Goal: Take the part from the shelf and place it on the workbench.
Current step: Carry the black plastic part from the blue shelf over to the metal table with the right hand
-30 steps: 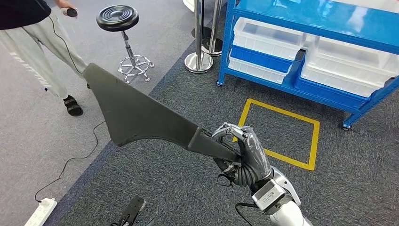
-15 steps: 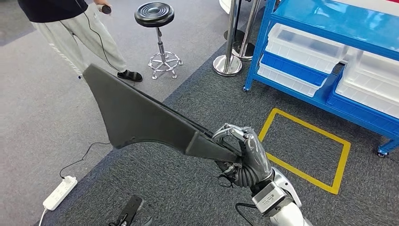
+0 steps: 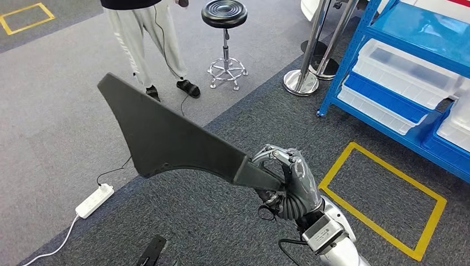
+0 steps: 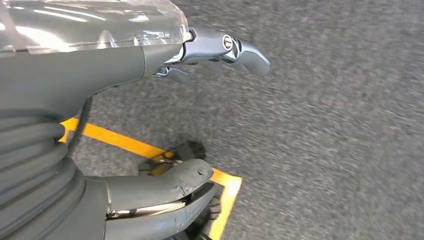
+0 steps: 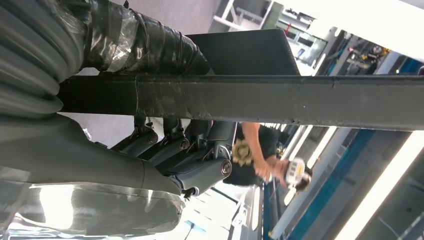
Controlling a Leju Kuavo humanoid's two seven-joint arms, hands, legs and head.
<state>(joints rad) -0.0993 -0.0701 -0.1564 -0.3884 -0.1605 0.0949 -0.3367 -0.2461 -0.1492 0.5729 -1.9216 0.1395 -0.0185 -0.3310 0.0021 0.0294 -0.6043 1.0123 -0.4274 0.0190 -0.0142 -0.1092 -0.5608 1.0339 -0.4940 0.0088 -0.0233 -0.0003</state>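
Fingers (image 3: pixel 280 157) of the right hand (image 3: pixel 288 180) wrap over the narrow end of the dark grey part (image 3: pixel 166 138), clamped on it; the wrist view shows the dark fingers curled against the part's long edge (image 5: pixel 250 100). Part is held off the floor, broad end fanning up and to the left over the grey carpet (image 3: pixel 55 138). Left hand (image 4: pixel 150 125) hangs above the carpet and a yellow floor line (image 4: pixel 120 142), thumb and fingers apart, nothing between them. Blue shelf (image 3: pixel 382 111) with clear bins (image 3: pixel 404 69) stands to the right. Person (image 3: pixel 147 39) stands beyond the part, near a black stool (image 3: pixel 224 16). White power strip (image 3: pixel 94 200) lies on the floor; possibly plugged in, view too small to tell.
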